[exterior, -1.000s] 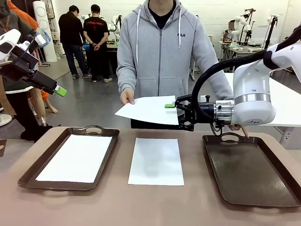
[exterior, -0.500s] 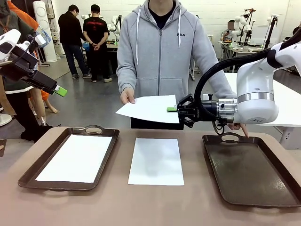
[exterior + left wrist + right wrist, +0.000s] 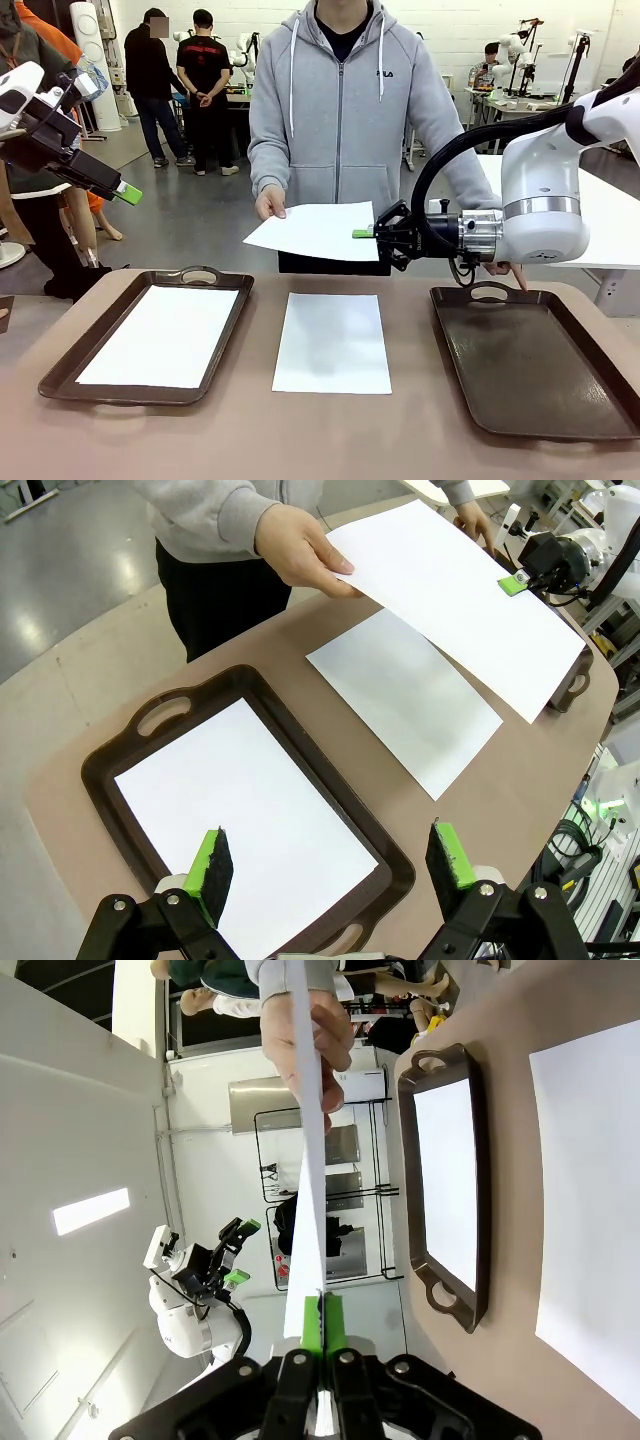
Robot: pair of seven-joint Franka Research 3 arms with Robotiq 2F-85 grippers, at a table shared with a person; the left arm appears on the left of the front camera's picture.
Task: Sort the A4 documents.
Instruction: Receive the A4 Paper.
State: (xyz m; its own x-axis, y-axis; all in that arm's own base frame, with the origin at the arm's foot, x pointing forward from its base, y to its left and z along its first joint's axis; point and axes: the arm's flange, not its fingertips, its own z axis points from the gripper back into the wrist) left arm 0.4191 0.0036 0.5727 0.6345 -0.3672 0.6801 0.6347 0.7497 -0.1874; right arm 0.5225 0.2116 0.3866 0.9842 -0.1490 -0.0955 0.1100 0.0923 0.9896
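Note:
A white A4 document (image 3: 320, 231) hangs in the air over the table's far edge. The person's hand (image 3: 270, 204) holds its left end and my right gripper (image 3: 364, 234) is shut on its right edge. The same sheet shows edge-on (image 3: 308, 1150) between my right fingers, and from above (image 3: 450, 600) in the left wrist view. A second A4 sheet (image 3: 333, 341) lies flat on the table's middle. A third sheet (image 3: 165, 335) rests in the left brown tray (image 3: 200, 277). My left gripper (image 3: 128, 194) is open, raised high at the far left; its green pads (image 3: 212, 864) hover over that tray.
An empty dark brown tray (image 3: 530, 360) sits at the right, under my right arm. The person stands at the far side, the other hand (image 3: 505, 272) touching the table by that tray's handle. Other people stand far behind.
My right gripper has shut onto the right edge of the held sheet. The sheet and the left arm have barely moved.

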